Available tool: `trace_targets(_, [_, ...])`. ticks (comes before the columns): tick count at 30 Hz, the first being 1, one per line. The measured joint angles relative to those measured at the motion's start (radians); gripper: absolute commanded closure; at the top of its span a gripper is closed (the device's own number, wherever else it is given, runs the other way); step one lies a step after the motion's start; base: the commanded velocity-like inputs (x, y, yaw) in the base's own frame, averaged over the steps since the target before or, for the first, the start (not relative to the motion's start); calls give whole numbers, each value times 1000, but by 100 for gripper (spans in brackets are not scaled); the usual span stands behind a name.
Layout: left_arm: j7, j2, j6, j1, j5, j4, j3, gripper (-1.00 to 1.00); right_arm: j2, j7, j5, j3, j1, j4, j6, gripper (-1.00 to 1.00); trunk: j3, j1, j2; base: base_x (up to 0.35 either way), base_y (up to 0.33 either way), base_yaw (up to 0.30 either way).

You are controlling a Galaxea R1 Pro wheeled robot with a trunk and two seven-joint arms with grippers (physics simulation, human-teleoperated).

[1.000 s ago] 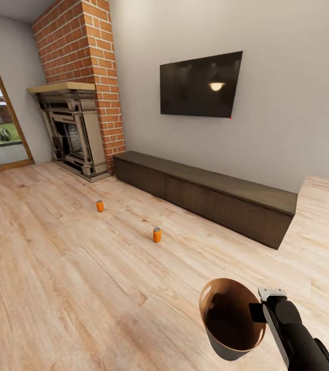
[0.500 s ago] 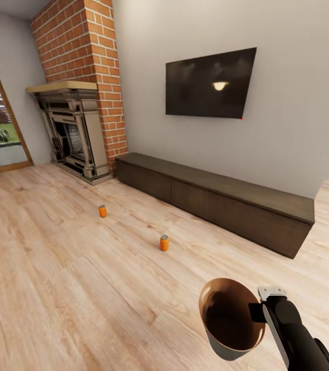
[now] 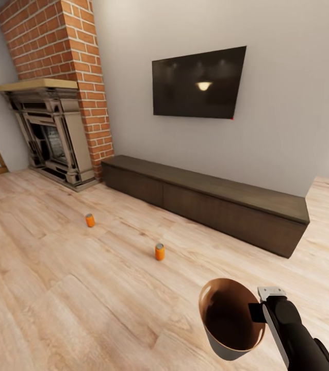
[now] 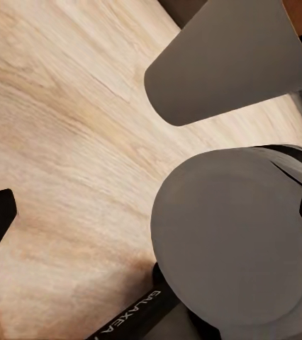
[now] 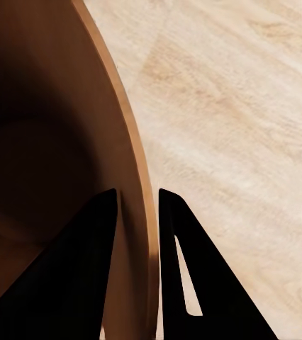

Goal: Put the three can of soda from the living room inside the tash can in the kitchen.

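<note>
The living room is seen with a light wood floor (image 3: pixel 56 288), a red-brick fireplace (image 3: pixel 51 129), a black TV (image 3: pixel 198 82) hung on the grey wall and a long low dark-wood cabinet (image 3: pixel 206 198) set against that wall. The only writing that can be read is part of the word "GALAXEA" in white on a black robot part (image 4: pixel 133 319) in the left wrist view.

The tash can (image 3: pixel 230 317) is held up off the floor at the lower right of the head view, its mouth tipped toward the camera and its long axis slanted downward away from it; a glossy copper-brown inside and a pale grey tapered outside are shown. Its rim is clamped by the right claw (image 5: pixel 137 212), one dark finger inside the wall and the other outside.

Two cans of soda are stood upright on the floor, long axes vertical, well apart from each other: the nearer can (image 3: pixel 160 252) in front of the cabinet and the farther can (image 3: pixel 89 220) toward the fireplace. Both are bright orange with grey metal ends; no label can be read. Whether the left claw is apart or together cannot be told.
</note>
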State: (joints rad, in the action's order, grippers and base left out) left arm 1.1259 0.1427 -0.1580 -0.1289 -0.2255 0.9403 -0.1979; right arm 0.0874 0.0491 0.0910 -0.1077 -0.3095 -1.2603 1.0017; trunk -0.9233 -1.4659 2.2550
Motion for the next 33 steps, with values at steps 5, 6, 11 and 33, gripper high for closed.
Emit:
trace_targets(5, [0,0,0,0,0,-1,0,-100,-1,0,0,0,0,0,-1,100,0,0,0,225,185,-264])
trace_targets(6, [0,0,0,0,0,-1,0,-100,-1,0,-1,0,0,0,-1,100,0,0,0,206,186,-266])
trace_targets(11, [0,0,0,0,0,-1,0,-100,-1,0,2,0,0,0,-1,100,0,0,0,190,187,-266])
trace_targets(33, [0,1,0,0,0,-1,0,-100,-1,0,6,0,0,0,-1,100,0,0,0,36,93,-103])
